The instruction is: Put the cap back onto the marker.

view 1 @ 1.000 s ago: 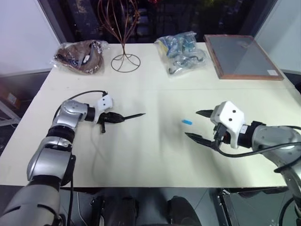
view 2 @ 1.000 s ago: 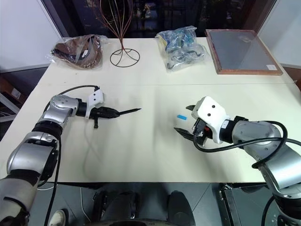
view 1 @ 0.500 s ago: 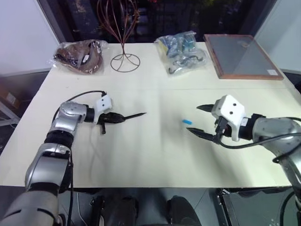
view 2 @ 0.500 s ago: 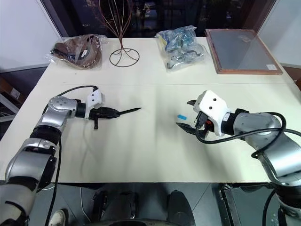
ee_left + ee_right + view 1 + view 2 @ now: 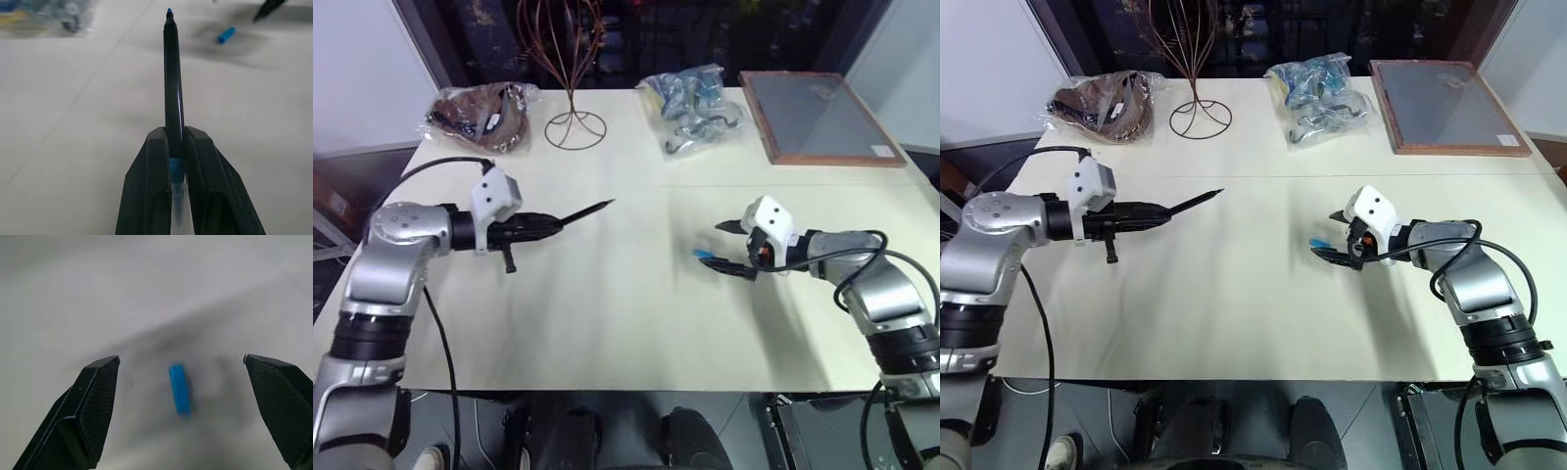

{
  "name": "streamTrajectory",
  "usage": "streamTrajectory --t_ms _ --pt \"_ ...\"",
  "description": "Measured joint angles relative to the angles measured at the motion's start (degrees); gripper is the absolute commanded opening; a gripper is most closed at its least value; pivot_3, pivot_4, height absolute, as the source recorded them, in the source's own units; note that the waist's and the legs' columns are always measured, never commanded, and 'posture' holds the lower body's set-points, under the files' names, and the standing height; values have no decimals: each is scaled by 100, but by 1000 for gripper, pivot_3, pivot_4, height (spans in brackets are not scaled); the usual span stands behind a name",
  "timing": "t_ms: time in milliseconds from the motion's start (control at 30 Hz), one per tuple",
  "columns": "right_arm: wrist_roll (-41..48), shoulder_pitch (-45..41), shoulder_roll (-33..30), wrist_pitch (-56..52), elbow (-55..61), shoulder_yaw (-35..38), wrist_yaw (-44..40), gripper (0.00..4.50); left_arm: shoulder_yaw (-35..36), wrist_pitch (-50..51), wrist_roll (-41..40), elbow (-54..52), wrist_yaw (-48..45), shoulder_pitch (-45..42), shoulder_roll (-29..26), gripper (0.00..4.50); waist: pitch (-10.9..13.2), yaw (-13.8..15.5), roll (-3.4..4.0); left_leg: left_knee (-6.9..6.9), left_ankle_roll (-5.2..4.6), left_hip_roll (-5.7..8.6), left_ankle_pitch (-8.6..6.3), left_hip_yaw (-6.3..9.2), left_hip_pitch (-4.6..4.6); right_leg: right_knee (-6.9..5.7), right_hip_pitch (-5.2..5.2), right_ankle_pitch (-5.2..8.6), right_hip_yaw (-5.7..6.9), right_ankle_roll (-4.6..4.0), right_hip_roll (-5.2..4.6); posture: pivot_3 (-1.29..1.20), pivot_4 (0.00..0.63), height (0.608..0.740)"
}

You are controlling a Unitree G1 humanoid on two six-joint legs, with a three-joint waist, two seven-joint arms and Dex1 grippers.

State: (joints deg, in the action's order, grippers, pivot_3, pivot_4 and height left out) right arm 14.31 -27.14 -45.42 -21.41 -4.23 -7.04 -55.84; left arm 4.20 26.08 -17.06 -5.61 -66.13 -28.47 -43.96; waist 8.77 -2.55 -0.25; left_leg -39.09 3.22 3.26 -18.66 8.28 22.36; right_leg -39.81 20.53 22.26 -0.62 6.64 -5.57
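Note:
The marker (image 5: 582, 212) is a slim black stick with a blue tip, held clear above the table. My left gripper (image 5: 553, 222) is shut on its rear end, and its point faces right towards the other arm. In the left wrist view the marker (image 5: 172, 83) runs straight out from between the closed fingers (image 5: 146, 166). The cap (image 5: 704, 257), a tiny light-blue tube, lies on the table at centre right. My right gripper (image 5: 713, 245) is low over the table and open. In the right wrist view the cap (image 5: 180, 388) lies between the two spread fingertips, touching neither.
Along the table's far side stand a wire stand (image 5: 573, 122), a bagged brown bundle (image 5: 480, 116), a clear bag of blue and grey items (image 5: 690, 108) and a wood-framed panel (image 5: 818, 117). Bare tabletop lies between the two arms.
My left gripper has lifted the marker off the table and drawn back to the left. My right gripper has moved forward and down, so its open fingers now flank the cap.

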Motion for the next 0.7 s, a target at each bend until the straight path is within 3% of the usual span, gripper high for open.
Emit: streamTrajectory --t_ms 233,700 --pt "-450 -265 222 483 -631 -130 -41 4234 141 556 -374 -1000 557 594 -32 17 0 -6 1 3 0 -7 0 -10 0 21 -1 0 0 0 5 0 150 740" --pt "-693 -224 394 372 -894 -132 -48 4234 152 620 -551 -1135 886 757 -141 17 1 2 2 6 0 -6 0 -10 0 41 -5 0 0 0 5 0 150 740"
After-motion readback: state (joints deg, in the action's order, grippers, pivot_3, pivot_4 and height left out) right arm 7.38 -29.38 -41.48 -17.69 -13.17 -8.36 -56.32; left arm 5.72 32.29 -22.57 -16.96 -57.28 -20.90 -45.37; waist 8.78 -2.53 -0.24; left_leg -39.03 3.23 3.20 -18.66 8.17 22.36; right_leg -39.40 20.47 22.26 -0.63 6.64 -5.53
